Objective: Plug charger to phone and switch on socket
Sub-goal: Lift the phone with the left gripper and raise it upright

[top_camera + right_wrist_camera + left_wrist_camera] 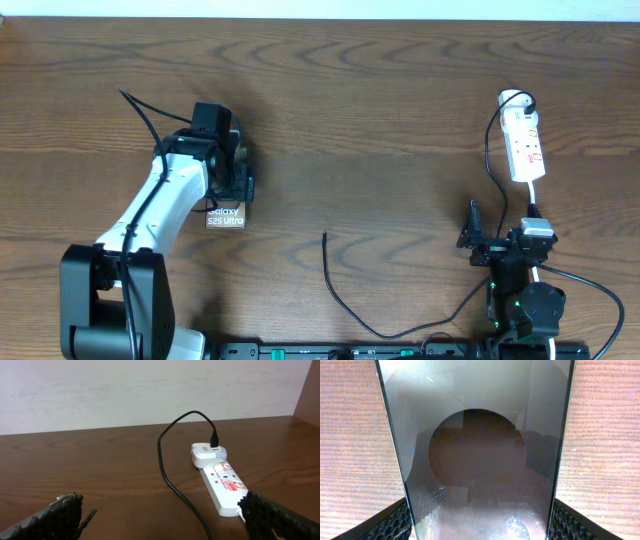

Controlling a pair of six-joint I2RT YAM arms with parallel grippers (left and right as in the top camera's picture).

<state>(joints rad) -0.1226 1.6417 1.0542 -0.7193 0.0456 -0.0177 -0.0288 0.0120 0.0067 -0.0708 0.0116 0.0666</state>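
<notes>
Where L arm (160, 205) reaches: from black base at near-left edge of brown wood-grain table (400, 120), white links slant away & to the right; wrist ends over the flat dark brownish-grey rectangular phone (224, 216).
L gripper (479, 510): jaws fairly wide, closed on phone across its width; ribbed black pads (395, 522) sit flush against both long edges in wrist cam.
Phone pos: left-centre of table, mostly hidden under L gripper from overhead; only near end w/ white "Galaxy S25 Ultra" lettering shows. Wrist cam: slab fills view btwn the fingers, dark oval on its face, table on both sides. Flat or tilted: can't tell.
R arm (525, 290) pose: black, folded close to its base at near-right edge, wrist raised, pointing away toward the small white elongated power-strip socket (524, 148).
R gripper (162, 505): spread wide, gripping nothing; hangs well above the wood.
Socket pos: far-right of table, lying lengthwise away from R arm, just beyond R gripper; red switch marks on top; white lead leaves its near end.
Adapter: white block adapter (207, 455) at socket's far end, black plug in its top.
Charger: long thin black charger cable (325, 255) arcs out of adapter, runs down past R arm, loops along near edge, then up to mid-table. Free end lies on wood btwn the two arms, well apart from phone, touched by neither gripper.
Backdrop: pale wall (150, 390) behind table's far edge.
</notes>
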